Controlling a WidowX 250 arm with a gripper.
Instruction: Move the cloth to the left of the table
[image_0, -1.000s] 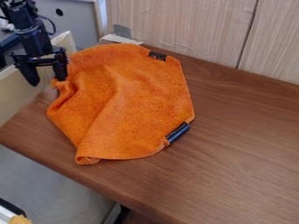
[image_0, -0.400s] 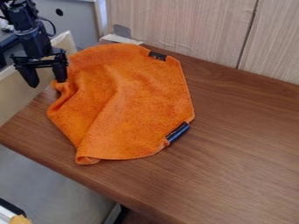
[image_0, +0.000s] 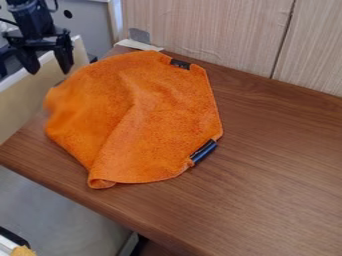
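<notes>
In the camera view, the big orange fabric cloth (image_0: 140, 120) is spread over the left part of the brown wood-grain table (image_0: 280, 175), so yeah, the main job looks pretty much done. Its far side is laid near the back edge by the pale wood-grain wall panel (image_0: 207, 30), and its left side is brought right up to the table's left end, by the cream board (image_0: 23, 102). Whether any of it is hung past that edge can't really be told. It isn't laid totally flat, fwiw: a soft ridge is left across the middle and the near left corner is curled over.

The black two-finger gripper (image_0: 51, 71) is held at the upper left, just beyond the cloth, and nothing is touched or gripped by it. Its fingers are spread apart with nothing between them. What's left, at a guess: maybe just the arm being parked out of the way, since no flattening is asked for. If another nudge were tried, the cloth could be dragged off the end.

As for labels, a small black tag (image_0: 180, 64) is attached at the far edge and a shiny dark strip (image_0: 204, 151) at the right-hand near edge. No writing can be made out on the strip.
</notes>
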